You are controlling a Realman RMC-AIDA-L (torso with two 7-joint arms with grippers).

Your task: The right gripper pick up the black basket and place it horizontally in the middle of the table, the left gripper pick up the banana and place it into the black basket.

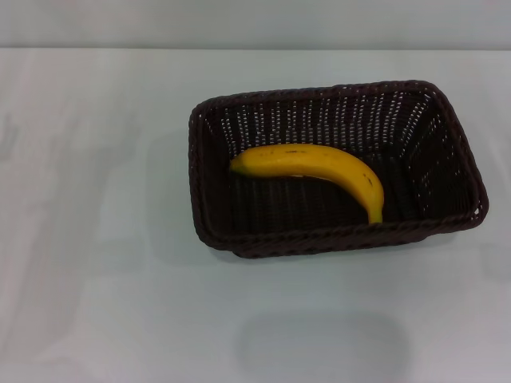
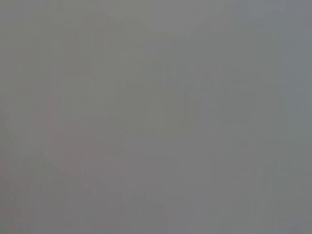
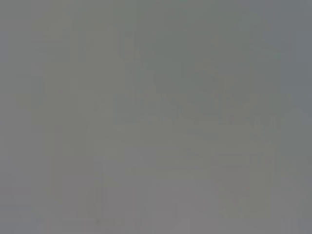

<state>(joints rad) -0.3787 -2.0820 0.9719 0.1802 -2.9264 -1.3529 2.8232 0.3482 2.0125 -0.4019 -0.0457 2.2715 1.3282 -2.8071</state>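
Observation:
The black basket (image 1: pixel 447 159), a large dark woven wicker rectangle, lies lengthwise across the middle of the white table (image 1: pixel 96 263) in the head view. The yellow banana (image 1: pixel 319 165) lies inside it on the basket floor, curved, with its dark tip toward the left side. Neither the left gripper nor the right gripper shows in any view. Both wrist views show only a plain grey surface.
The table's far edge runs along the top of the head view, with a grey wall behind it. A faint shadow lies on the tabletop in front of the basket.

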